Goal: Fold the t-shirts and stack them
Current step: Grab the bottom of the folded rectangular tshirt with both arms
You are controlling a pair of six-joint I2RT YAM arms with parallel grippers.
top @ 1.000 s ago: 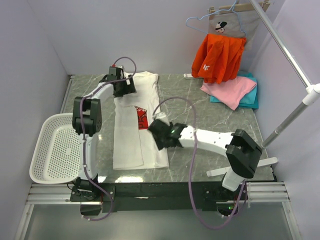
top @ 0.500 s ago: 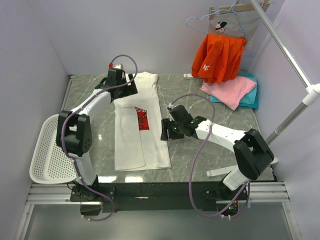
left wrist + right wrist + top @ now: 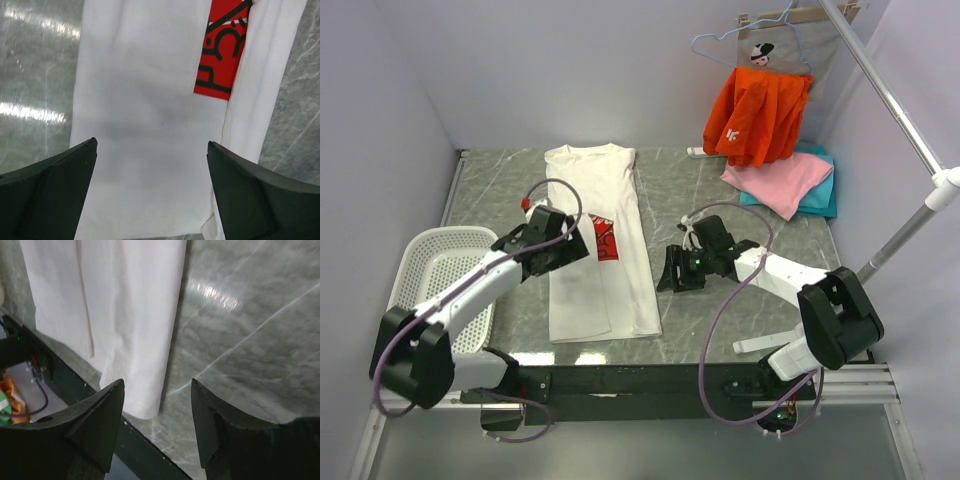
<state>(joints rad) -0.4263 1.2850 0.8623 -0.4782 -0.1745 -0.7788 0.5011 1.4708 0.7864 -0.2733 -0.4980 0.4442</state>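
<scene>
A white t-shirt (image 3: pixel 595 270) lies on the table folded lengthwise into a long strip, collar at the far end, its red print (image 3: pixel 604 238) half showing. My left gripper (image 3: pixel 572 247) hovers open over the strip's middle left. In the left wrist view white cloth (image 3: pixel 150 100) and the red print (image 3: pixel 220 55) lie below the left gripper (image 3: pixel 151 145), which holds nothing. My right gripper (image 3: pixel 672 272) hovers part open over bare table just right of the strip; in the right wrist view the right gripper (image 3: pixel 157 382) is beside the shirt's hem corner (image 3: pixel 135 365). A pink t-shirt (image 3: pixel 778 180) lies on a teal one (image 3: pixel 823 195) at the far right.
A white perforated basket (image 3: pixel 430 290) sits at the left edge under the left arm. An orange garment (image 3: pixel 757 115) hangs on a hanger at the back right. A slanted metal pole (image 3: pixel 900 235) crosses the right side. The black front rail (image 3: pixel 75 385) runs close to the hem.
The left gripper has pulled back from the collar to the shirt's middle. The right gripper has moved right, off the shirt over bare table, its jaws slightly narrower.
</scene>
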